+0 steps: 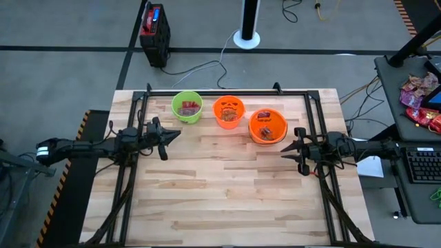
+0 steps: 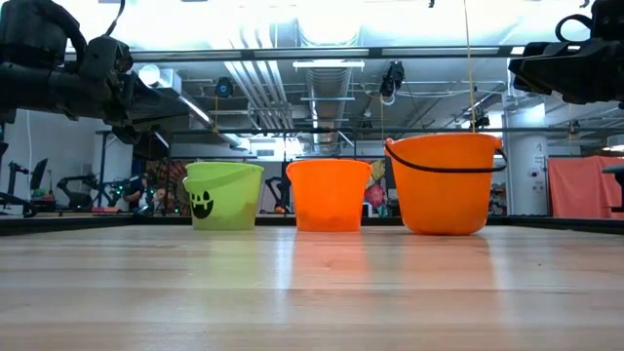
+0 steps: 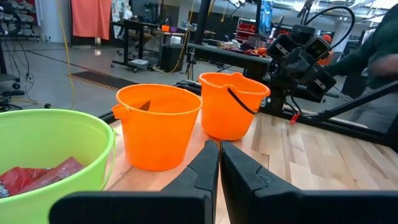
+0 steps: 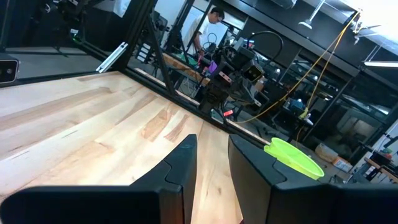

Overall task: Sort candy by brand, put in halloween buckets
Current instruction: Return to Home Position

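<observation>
As far as the views show, the sorting looks finished. No loose sweets lie on the pale wooden butcher-block table (image 1: 227,196), and the wrapped candy sits inside the three pails lined up along the far edge. Flat red packets (image 1: 189,107) are in the lime green round plastic pail (image 1: 175,109). Small pieces (image 1: 229,116), too small to tell apart, are in the orange jack-o'-lantern plastic pail (image 1: 229,102). Dark and reddish pieces (image 1: 266,129) are in the wider orange plastic pail (image 1: 267,140). The left gripper (image 3: 219,169) hangs above the table's left side, facing the pails, its fingers nearly touching and empty. The right gripper (image 4: 212,163) hangs above the right side, just beside the wider pail, its fingers slightly parted and also empty. Judging by this, nothing remains to be done.
</observation>
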